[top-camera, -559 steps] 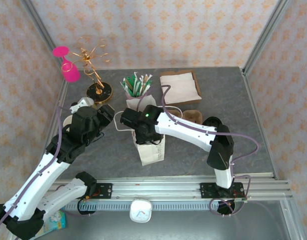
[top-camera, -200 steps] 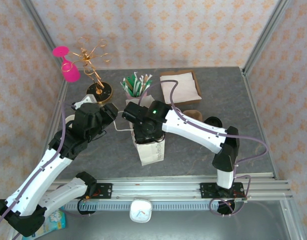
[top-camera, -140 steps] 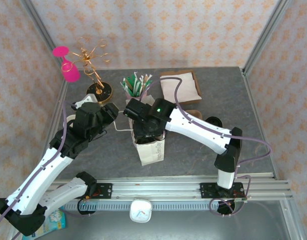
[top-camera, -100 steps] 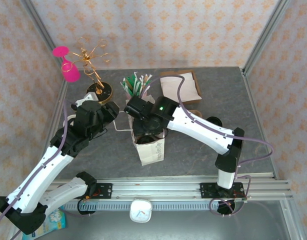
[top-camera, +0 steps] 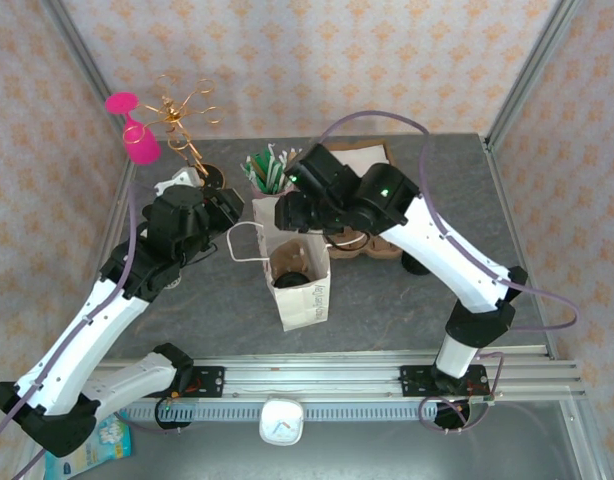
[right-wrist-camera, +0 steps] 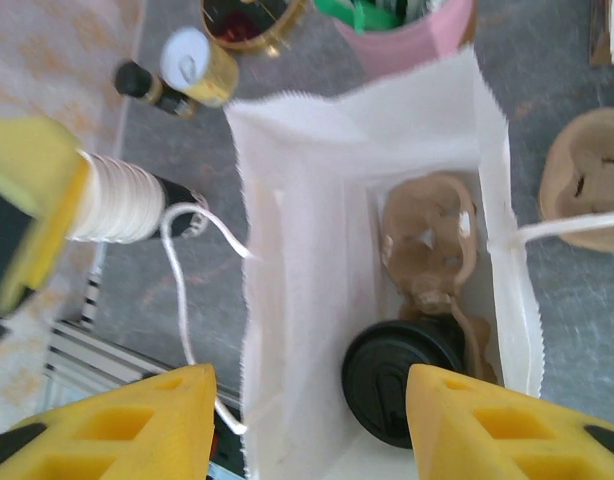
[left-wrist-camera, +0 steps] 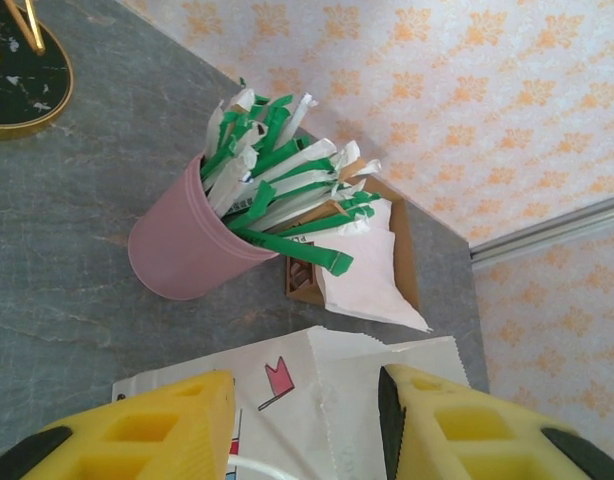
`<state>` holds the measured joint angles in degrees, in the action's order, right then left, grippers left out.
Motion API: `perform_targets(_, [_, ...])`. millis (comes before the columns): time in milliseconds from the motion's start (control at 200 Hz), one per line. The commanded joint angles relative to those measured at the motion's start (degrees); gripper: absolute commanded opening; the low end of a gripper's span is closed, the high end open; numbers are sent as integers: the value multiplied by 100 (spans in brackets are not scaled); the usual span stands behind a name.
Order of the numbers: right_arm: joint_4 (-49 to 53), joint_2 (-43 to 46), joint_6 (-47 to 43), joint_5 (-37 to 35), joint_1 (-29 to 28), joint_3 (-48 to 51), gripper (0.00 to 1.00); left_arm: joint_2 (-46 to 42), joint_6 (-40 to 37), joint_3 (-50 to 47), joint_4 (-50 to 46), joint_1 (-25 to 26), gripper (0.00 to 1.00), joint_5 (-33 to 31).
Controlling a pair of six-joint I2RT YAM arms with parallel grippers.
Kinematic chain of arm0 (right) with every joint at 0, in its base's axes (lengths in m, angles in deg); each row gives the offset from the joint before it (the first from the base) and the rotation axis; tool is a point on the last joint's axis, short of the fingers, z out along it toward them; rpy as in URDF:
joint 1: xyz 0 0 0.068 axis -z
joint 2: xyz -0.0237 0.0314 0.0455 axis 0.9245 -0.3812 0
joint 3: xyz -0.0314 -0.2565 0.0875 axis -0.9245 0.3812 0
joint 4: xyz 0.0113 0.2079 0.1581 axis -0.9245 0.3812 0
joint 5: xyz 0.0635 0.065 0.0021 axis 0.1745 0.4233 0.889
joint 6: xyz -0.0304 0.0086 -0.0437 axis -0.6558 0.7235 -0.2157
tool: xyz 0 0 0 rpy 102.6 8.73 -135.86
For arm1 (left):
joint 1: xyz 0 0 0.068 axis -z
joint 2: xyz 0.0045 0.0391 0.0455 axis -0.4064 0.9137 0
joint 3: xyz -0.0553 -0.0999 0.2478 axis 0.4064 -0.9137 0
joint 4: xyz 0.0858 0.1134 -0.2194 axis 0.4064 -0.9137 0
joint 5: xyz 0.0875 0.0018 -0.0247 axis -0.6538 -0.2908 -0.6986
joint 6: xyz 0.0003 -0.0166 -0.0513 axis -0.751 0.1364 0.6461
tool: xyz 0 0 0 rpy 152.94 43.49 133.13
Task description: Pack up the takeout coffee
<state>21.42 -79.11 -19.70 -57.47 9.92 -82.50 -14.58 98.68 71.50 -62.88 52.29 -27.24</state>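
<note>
Directly beneath right claw [right-wrist-camera: 307,425], spread, empty: takeout coffee [right-wrist-camera: 402,385], black lid showing, cup hidden within white paper bag [right-wrist-camera: 287,200]; left claw [left-wrist-camera: 302,430] likewise spread.

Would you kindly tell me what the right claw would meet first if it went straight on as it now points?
Probably the lidded takeout coffee inside the white paper bag: the right claw points into its open mouth, depth unclear.
</note>
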Motion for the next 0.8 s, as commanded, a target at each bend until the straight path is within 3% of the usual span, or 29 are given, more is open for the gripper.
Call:
perform_targets(0, [108,81,-196,-47,182,-397,53,121,-368,305,155,-69,43,178])
perform_targets(210, [-395,502,-408,297,1119,-104,57,479,-942,678,187,-69,44,363])
perform_targets(420, [-1407,928,-814,859,2260,941,61,990,-1537,1242,37,-72,47,331])
perform_targets(616, [-2260,451,-1687,1018,2383,1073,60,1431,-2030,1602,192,-167,50,241])
perform_targets(796, [-2822,-57,-1986,1277,2445,1123,59,2081,-2138,2194,-240,-583,50,371])
